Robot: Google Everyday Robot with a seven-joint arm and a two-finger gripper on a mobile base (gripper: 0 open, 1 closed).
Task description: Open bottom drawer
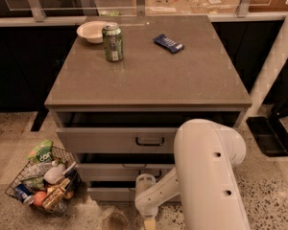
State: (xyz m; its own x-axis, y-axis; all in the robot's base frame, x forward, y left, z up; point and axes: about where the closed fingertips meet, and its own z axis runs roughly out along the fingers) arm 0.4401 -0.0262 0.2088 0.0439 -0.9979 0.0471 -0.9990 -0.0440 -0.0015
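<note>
The bottom drawer (111, 194) is the lowest of three grey-beige drawer fronts in the cabinet, and a dark gap shows above its front. Its handle is hidden behind my arm. The middle drawer (110, 171) and the top drawer (105, 140), with its black bar handle (150, 141), sit above it. My white arm (209, 176) comes in from the lower right. Its wrist bends down in front of the bottom drawer's centre. My gripper (149, 223) is at the bottom edge of the view, just in front of that drawer and low by the floor.
On the cabinet top (192, 75) stand a white bowl (92, 31), a green can (113, 42) and a blue packet (168, 43). A wire basket (44, 182) of groceries sits on the floor to the left of the drawers. A white post (273, 66) rises on the right.
</note>
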